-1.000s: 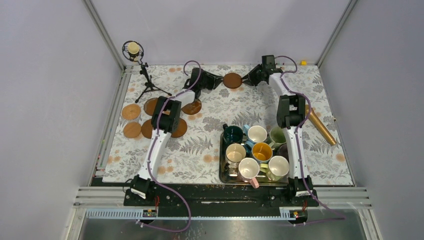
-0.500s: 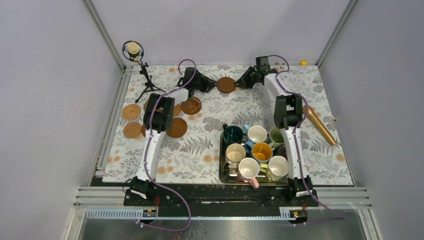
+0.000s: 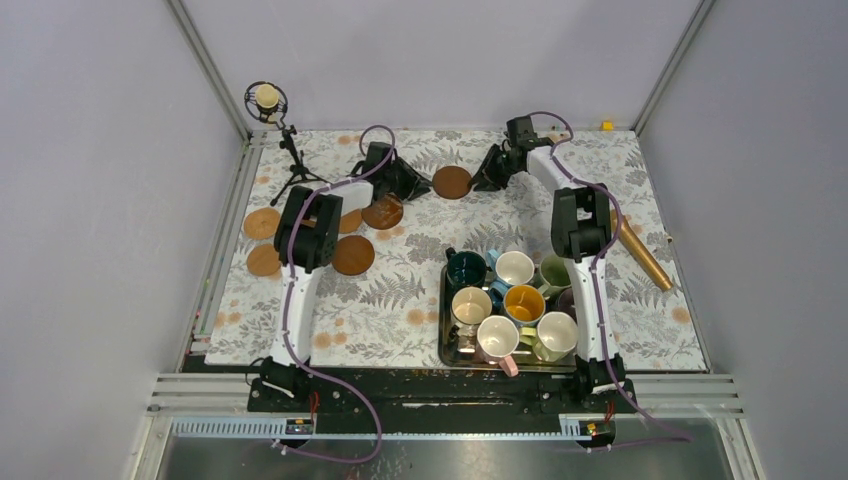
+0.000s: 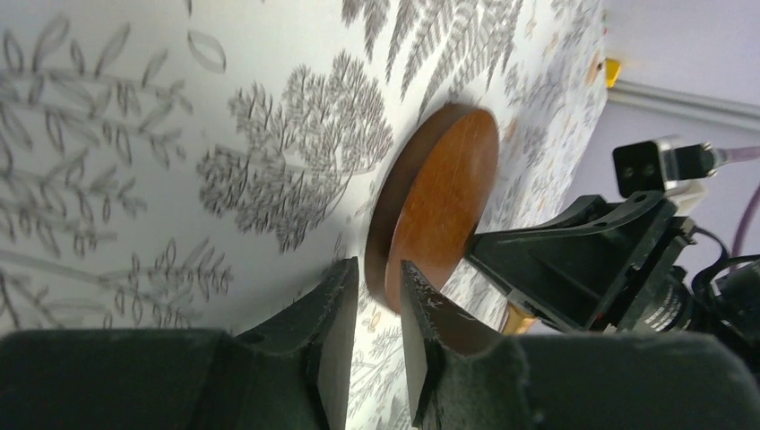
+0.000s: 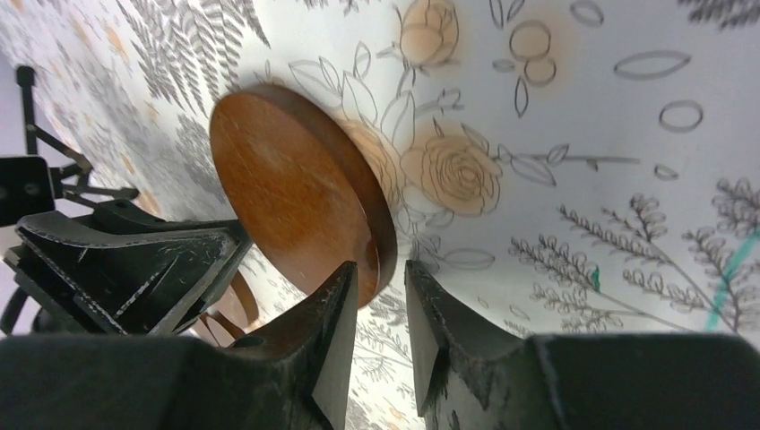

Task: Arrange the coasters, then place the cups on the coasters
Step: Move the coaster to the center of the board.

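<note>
One brown coaster (image 3: 452,182) hangs just above the cloth at the back middle, between both grippers. My left gripper (image 3: 428,186) pinches its left rim; in the left wrist view that coaster (image 4: 444,206) has its rim between my fingertips (image 4: 376,269). My right gripper (image 3: 478,182) grips the opposite rim, and the right wrist view shows the coaster (image 5: 287,188) caught between those tips (image 5: 381,269). Several more coasters (image 3: 264,260) lie at the left, one (image 3: 352,255) near my left arm. The cups (image 3: 515,268), dark green (image 3: 466,268), yellow (image 3: 523,302) and others, stand in the steel tray (image 3: 443,345).
A microphone on a small tripod (image 3: 290,160) stands at the back left corner. A wooden cylinder (image 3: 640,250) lies at the right of the floral cloth, beside my right arm. Metal frame rails border the table on all sides.
The coaster, held between both grippers, has moved left and toward the near side. Both arms shifted toward the near side with it, and the left elbow swung further left.
</note>
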### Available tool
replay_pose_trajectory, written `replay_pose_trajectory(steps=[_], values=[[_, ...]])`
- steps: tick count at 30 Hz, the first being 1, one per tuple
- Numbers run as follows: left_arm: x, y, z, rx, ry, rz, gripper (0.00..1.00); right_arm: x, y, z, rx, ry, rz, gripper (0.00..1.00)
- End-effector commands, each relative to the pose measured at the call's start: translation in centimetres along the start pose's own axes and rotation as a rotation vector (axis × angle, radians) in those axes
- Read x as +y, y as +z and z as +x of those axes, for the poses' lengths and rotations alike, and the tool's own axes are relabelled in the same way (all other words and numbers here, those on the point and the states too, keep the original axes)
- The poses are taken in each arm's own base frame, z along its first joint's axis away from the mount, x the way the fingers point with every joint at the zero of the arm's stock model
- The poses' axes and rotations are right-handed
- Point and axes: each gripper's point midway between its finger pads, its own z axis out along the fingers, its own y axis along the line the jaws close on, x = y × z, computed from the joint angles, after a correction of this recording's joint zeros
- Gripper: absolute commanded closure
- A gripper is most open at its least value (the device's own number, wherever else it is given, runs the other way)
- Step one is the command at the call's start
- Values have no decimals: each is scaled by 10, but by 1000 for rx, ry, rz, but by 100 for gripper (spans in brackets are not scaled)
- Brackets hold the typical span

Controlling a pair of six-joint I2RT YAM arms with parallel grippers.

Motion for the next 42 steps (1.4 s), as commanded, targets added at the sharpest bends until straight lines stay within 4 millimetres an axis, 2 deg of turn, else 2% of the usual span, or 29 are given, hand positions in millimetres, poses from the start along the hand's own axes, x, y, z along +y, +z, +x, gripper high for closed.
replay_pose_trajectory(steps=[1,6,8,11,13,18,24,29,33,37,42], values=[[-21,-29,6,3,88,0,75,-1,-23,22,63,-92,44,65],[-29,-47,7,-15,120,5,76,-2,-35,26,57,-106,63,64],[-36,-58,3,-33,156,-8,76,5,-41,16,18,-99,59,62],[-59,-78,-12,-118,223,-2,76,17,-48,-11,-49,-54,33,60],[-64,-81,-24,-179,233,-2,76,18,-47,-24,-75,-13,24,60],[-70,-60,-45,-257,153,86,75,17,-40,-45,-128,38,18,59],[-55,-14,-60,-229,106,65,75,20,-26,-56,-143,102,-14,59],[-48,11,-64,-198,44,94,75,21,-16,-58,-152,136,-43,59],[-43,20,-57,-162,29,98,76,26,-10,-49,-130,123,-55,60],[-47,22,-37,-98,46,113,76,28,-8,-37,-97,116,-57,60],[-39,17,-15,-38,61,92,76,18,-9,-30,-77,94,-10,60]])
